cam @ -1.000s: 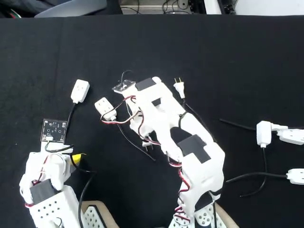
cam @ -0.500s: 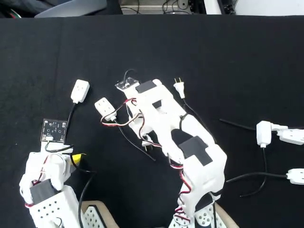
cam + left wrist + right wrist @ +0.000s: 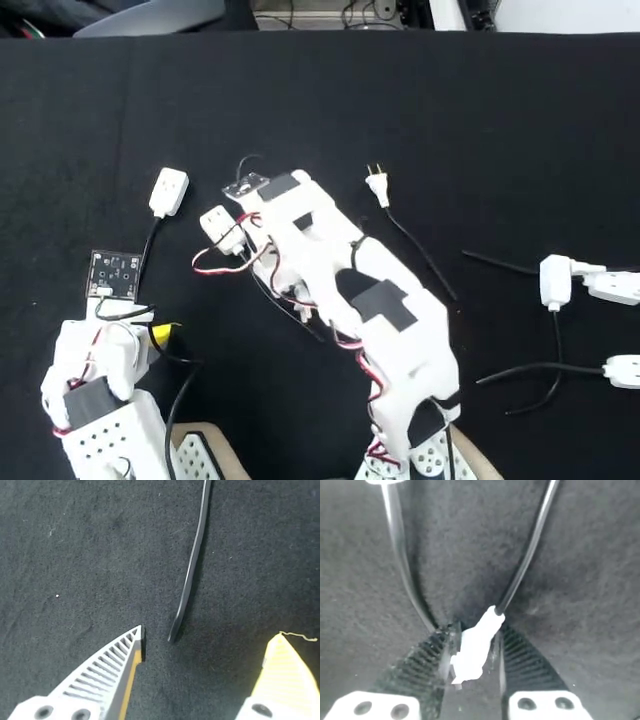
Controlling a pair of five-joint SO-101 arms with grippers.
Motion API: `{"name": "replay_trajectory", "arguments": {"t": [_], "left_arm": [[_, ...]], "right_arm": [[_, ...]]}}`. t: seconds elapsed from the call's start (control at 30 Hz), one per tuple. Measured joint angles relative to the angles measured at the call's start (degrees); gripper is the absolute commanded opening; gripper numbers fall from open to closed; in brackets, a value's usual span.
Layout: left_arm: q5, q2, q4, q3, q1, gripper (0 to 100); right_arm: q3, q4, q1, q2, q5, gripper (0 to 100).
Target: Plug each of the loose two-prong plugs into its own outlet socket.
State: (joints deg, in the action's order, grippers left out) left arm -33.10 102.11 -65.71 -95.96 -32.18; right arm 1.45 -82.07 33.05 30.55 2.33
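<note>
My right gripper (image 3: 472, 645) is closing on a small white two-prong plug (image 3: 475, 647), whose black cable (image 3: 530, 550) runs away from the fingers. In the high view the right arm (image 3: 340, 280) lies across the table's middle, its wrist right beside a white outlet socket (image 3: 219, 228). A second white socket (image 3: 168, 191) lies further left. A loose white plug (image 3: 376, 184) with a black cable rests to the arm's right. My left gripper (image 3: 209, 634) is open just above the cloth, with a black cable end (image 3: 173, 636) between its fingers; the left arm (image 3: 95, 380) sits at the front left.
The table is covered by black cloth (image 3: 480, 120). At the right edge lie a white adapter (image 3: 555, 281) joined to a white piece (image 3: 612, 288), another white piece (image 3: 623, 370), and black cables (image 3: 520, 375). A second cable (image 3: 400, 555) runs beside the plug between my right fingers.
The right arm has swung left with its gripper closing on the plug, bringing its wrist up against the nearer socket. The left arm has kept still.
</note>
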Motion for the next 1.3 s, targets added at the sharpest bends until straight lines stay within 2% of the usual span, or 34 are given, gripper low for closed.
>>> {"name": "replay_trajectory", "arguments": {"t": [0.17, 0.33, 0.8, 1.03, 1.3], "left_arm": [[0.0, 0.0, 0.0, 0.0, 0.0, 37], [0.0, 0.0, 0.0, 0.0, 0.0, 37], [0.0, 0.0, 0.0, 0.0, 0.0, 37], [0.0, 0.0, 0.0, -0.1, 1.2, 37], [0.0, 0.0, 0.0, -0.3, 6.2, 37]], "right_arm": [[-1.8, -1.3, 0.0, 1.3, -1.0, 9.1], [-1.8, -1.6, -0.1, 1.4, -1.3, 2.5], [-2.5, -6.7, 0.0, 0.9, -0.7, 1.5], [7.4, -2.0, 0.1, -14.1, -0.4, 1.3], [31.3, 16.4, 0.1, -43.7, -0.5, 1.2]]}}
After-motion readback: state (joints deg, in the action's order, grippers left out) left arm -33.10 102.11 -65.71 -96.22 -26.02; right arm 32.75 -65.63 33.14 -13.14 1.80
